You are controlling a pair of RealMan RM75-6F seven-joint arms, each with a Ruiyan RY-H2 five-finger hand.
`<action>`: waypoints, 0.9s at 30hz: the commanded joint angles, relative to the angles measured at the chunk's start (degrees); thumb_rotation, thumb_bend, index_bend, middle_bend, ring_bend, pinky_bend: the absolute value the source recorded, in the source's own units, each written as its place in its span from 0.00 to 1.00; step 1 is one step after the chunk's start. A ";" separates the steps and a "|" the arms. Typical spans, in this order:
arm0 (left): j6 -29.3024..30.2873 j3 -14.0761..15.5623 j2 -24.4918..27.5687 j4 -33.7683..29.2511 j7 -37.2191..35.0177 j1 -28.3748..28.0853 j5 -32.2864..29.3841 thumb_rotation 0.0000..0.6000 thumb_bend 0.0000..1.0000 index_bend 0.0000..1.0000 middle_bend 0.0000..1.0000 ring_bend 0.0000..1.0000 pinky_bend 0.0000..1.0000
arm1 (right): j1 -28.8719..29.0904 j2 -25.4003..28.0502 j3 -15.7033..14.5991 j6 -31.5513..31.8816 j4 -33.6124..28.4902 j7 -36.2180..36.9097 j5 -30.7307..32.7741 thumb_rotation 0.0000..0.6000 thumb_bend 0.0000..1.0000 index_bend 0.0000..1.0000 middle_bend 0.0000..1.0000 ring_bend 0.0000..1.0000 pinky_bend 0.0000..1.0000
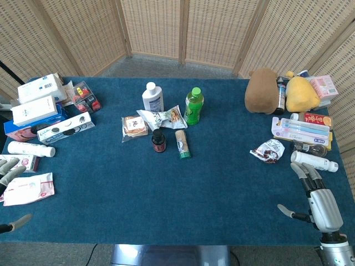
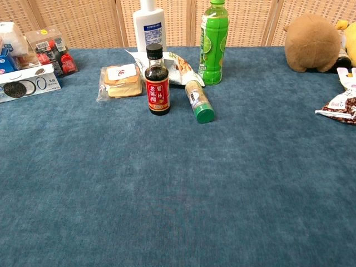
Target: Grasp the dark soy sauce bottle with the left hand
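Head view: one soy bottle (image 1: 158,141) is standing mid-table among three bottles; left hand (image 1: 8,172) and right hand (image 1: 317,198) are resting at the edges, fingers spread, holding nothing. Chest view: the bottle (image 2: 157,80) is standing upright, cap up, beside one lying shaker (image 2: 199,101).

L hand (image 1: 8,173) & R hand (image 1: 318,198): fingers apart, empty.

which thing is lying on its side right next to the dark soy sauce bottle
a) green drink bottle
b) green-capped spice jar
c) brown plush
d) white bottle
b: the green-capped spice jar lies tipped over just beside the upright dark soy sauce bottle, while the green drink bottle and white bottle stand upright.
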 commanded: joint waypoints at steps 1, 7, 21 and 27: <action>-0.62 0.00 -0.10 0.13 -0.52 -0.34 -0.38 1.00 0.00 0.13 0.00 0.00 0.00 | 0.00 -0.10 0.02 0.03 0.03 -0.15 0.04 1.00 0.00 0.00 0.00 0.00 0.00; -3.38 -1.00 -2.05 1.57 -1.85 -2.50 -1.65 1.00 0.00 0.11 0.00 0.00 0.00 | -0.01 -0.09 -0.07 -0.01 0.10 -0.14 0.08 1.00 0.00 0.00 0.00 0.00 0.00; -18.33 -11.23 -30.71 17.95 -13.02 -16.95 -16.66 1.00 0.00 0.00 0.00 0.00 0.00 | 0.04 0.16 0.25 -0.08 -0.13 0.52 0.76 1.00 0.00 0.00 0.00 0.00 0.00; -23.12 -14.95 -37.03 19.01 -8.95 -21.42 -23.98 1.00 0.00 0.00 0.00 0.00 0.00 | 0.06 0.33 0.19 -0.10 -0.26 1.03 0.72 1.00 0.00 0.00 0.00 0.00 0.00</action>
